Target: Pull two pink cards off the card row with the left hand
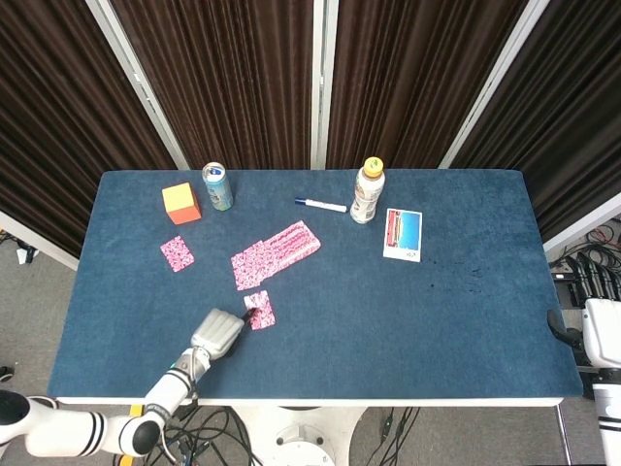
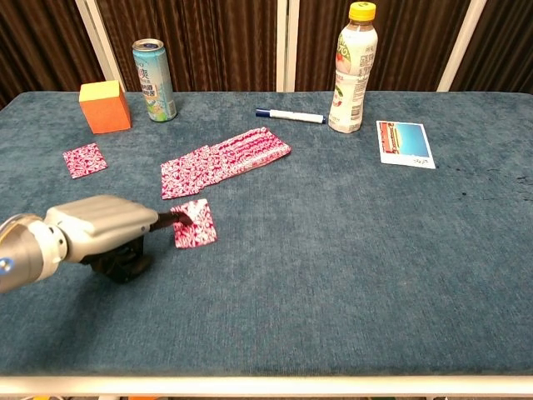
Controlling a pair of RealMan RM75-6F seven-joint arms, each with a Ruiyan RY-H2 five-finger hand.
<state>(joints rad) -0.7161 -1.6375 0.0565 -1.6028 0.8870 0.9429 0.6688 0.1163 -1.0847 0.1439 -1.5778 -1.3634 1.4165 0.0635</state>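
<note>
Pink card (image 2: 194, 223) lies clear of the card row (image 2: 225, 157) on the counter (image 2: 350, 250) — left hand (image 2: 104, 233) presses one fingertip on it, other fingers hidden | drag toward the robot, no lift.

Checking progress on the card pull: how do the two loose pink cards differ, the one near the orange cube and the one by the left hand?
The far card lies alone below the orange cube; the near card sits just below the card row. A fingertip of the left hand touches the near card; nothing touches the far one. Both are pink-patterned, flat, separate from the row.
</note>
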